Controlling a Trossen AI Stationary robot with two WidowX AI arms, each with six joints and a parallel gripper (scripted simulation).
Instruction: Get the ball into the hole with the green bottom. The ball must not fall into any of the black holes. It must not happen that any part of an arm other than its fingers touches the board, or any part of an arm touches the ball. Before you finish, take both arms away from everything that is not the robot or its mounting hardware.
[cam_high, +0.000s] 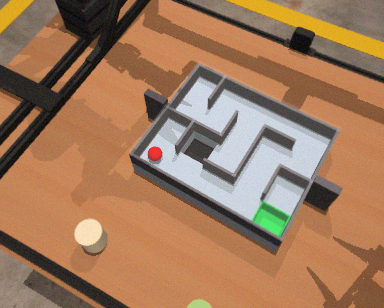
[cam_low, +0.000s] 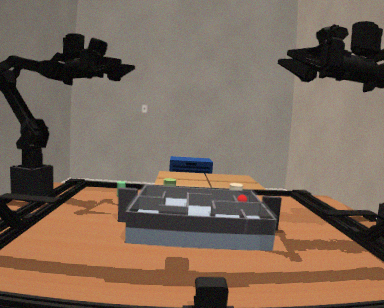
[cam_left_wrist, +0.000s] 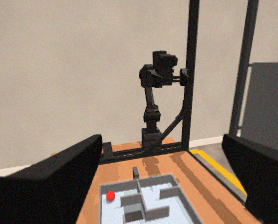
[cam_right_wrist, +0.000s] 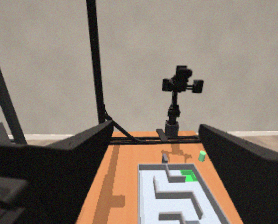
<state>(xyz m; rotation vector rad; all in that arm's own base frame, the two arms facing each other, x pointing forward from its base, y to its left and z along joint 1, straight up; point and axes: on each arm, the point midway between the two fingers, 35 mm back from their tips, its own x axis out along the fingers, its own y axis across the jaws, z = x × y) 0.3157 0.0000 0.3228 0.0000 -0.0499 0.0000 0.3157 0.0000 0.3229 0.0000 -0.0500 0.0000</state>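
Note:
A grey maze board (cam_high: 232, 152) lies on the wooden table. A red ball rests in its left corner cell; it also shows in the exterior view (cam_low: 242, 198) and in the left wrist view (cam_left_wrist: 110, 196). The green-bottomed hole (cam_high: 271, 218) is in the board's near right corner and shows in the right wrist view (cam_right_wrist: 188, 175). A black hole (cam_high: 198, 149) lies near the ball, past one wall. Dark handles stick out at the board's left (cam_high: 155, 104) and right (cam_high: 324, 191). My left gripper (cam_low: 125, 67) and right gripper (cam_low: 287, 58) are open, high above the table, holding nothing.
A cream cylinder (cam_high: 90, 235) and a green cylinder (cam_high: 199, 304) stand on the table near the front edge. A blue box (cam_low: 190, 164) sits behind the table. Black frame rails (cam_high: 40, 95) run along the table's edges.

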